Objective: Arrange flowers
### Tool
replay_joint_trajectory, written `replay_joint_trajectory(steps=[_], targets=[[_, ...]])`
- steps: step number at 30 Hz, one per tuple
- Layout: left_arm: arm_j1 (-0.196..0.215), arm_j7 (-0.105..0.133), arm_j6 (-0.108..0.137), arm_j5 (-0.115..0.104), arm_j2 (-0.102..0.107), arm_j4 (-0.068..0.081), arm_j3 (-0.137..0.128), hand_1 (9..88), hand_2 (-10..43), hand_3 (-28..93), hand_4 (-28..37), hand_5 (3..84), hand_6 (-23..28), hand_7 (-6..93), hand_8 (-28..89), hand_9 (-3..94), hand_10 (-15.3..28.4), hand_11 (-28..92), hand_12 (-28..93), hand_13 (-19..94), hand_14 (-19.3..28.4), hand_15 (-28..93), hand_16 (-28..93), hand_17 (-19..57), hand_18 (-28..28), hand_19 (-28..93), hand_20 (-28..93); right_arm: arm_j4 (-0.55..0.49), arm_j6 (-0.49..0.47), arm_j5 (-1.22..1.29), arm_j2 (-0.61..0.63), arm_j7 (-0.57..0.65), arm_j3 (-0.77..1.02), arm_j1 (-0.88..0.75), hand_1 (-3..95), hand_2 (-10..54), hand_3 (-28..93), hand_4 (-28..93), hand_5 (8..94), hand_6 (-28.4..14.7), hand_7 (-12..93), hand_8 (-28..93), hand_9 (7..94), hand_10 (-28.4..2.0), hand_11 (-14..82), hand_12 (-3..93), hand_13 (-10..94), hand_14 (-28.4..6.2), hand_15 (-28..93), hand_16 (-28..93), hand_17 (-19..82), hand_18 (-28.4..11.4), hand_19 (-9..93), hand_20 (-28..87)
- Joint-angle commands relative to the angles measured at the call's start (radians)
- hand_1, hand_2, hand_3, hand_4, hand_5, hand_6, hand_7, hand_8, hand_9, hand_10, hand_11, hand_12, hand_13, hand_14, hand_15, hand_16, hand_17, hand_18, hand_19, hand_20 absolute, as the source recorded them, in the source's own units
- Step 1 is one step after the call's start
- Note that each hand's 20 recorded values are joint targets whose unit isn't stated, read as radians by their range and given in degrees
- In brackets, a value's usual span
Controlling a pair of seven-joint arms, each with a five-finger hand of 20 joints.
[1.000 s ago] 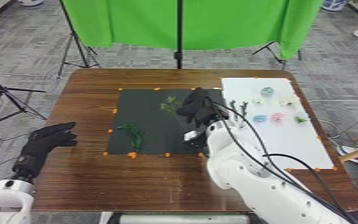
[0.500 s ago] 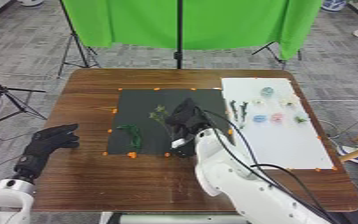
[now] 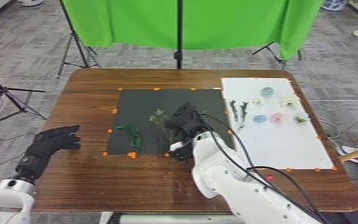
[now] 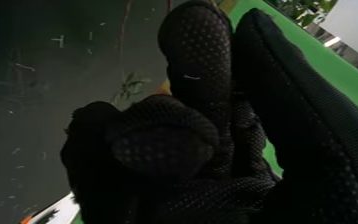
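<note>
Right hand: above the right half of the dark mat [image 3: 149, 102], toward its near edge; the hand [image 3: 186, 122] is closed in a narrow grip on a leafy sprig [image 3: 158, 118]. In the right wrist view the black fingers and thumb are drawn close together, thin stems passing behind them.
Sprig: over the mat, leaves toward the far edge of the worktop [image 3: 95, 100], stem running back toward the near edge alongside the glove. Cannot tell if it touches the mat.
Left hand: left hand [image 3: 51, 144] by the worktop's left edge, fingers loose and nearly together, holding nothing; well apart from the mat.
Green bundle: dark green bundle [image 3: 131, 135] on the mat's left part, near its near left corner, apart from the sprig.
White sheet: white sheet [image 3: 291, 150] along the worktop's right edge, beside the mat.
Stems on sheet: two slim dark green stems [image 3: 243, 111], side by side along the sheet's left margin.
Blooms on sheet: blue flower [image 3: 260, 118] and pink flower [image 3: 277, 118] next to each other; green piece [image 3: 301, 119] just right of the pink. Pale blue-green flower [image 3: 267, 92] toward the far edge, cream flower [image 3: 288, 101] nearer.
Markers: orange tabs [image 3: 132, 155] around mat and sheet.
Backdrop: green cloth [image 3: 131, 22] beyond the worktop's far edge.
</note>
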Motion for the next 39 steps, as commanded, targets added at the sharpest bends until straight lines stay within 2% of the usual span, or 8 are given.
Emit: replay_joint_trajectory(steps=[1, 10, 29, 33, 39], targets=[[0.012, -0.018, -0.021, 0.009, -0.013, -0.004, -0.006, 33.3, 6.8, 64, -11.4, 48.7, 5.7, 11.9, -6, 51.3, 15.2, 26, 15, 45, 20.4, 35, 0, 10.9, 16.0, 25, 25, 0.009, 0.003, 0.014, -0.012, -0.008, -0.010, -0.018, 53.4, -9.5, 54, -7, 82.7, -3.3, 30, 17, 93.7, -11.1, 37.4, 23.1, 94, -1.0, 61, 23, 72, -9.4, 93, 45], [0.011, -0.018, -0.023, 0.011, -0.016, -0.003, -0.005, 33.2, 6.6, 64, -11.5, 48.7, 5.7, 12.0, -6, 51.2, 15.2, 26, 15, 44, 20.3, 35, 0, 10.8, 16.0, 25, 24, 0.016, -0.012, 0.024, -0.014, -0.012, -0.008, -0.027, 50.6, -9.5, 53, -6, 82.1, -3.9, 29, 17, 93.7, -11.6, 36.4, 23.1, 94, -1.5, 60, 24, 72, -9.4, 93, 44], [0.014, -0.024, -0.033, 0.014, -0.016, -0.005, -0.009, 33.3, 6.6, 64, -11.6, 48.8, 5.8, 12.0, -6, 51.2, 15.2, 26, 15, 44, 20.3, 35, 0, 10.7, 16.0, 25, 24, 0.021, -0.002, 0.025, -0.017, -0.022, 0.004, -0.046, 45.2, -9.5, 58, -8, 81.8, -4.3, 27, 15, 93.7, -12.2, 34.5, 22.7, 94, -2.2, 58, 23, 72, -8.8, 93, 38], [0.014, -0.025, -0.034, 0.015, -0.018, -0.006, -0.011, 33.4, 6.6, 63, -11.5, 48.8, 5.8, 11.9, -6, 51.2, 15.2, 26, 15, 44, 20.4, 35, 0, 10.7, 16.0, 25, 24, -0.005, 0.009, 0.017, -0.003, -0.044, 0.032, -0.052, 44.7, -9.5, 58, -9, 81.7, -4.3, 27, 14, 93.7, -12.2, 34.4, 22.8, 94, -2.1, 58, 23, 72, -8.8, 93, 37], [0.018, -0.025, -0.033, 0.015, -0.015, -0.008, -0.014, 33.4, 6.6, 63, -11.6, 48.8, 5.8, 12.0, -6, 51.2, 15.3, 26, 15, 45, 20.3, 35, 0, 10.7, 16.0, 25, 24, -0.089, 0.076, -0.033, 0.107, -0.084, 0.084, 0.013, 43.3, -9.5, 59, -9, 81.4, -4.3, 27, 13, 93.5, -12.0, 33.9, 23.1, 94, -2.3, 57, 23, 71, -9.2, 93, 37]])
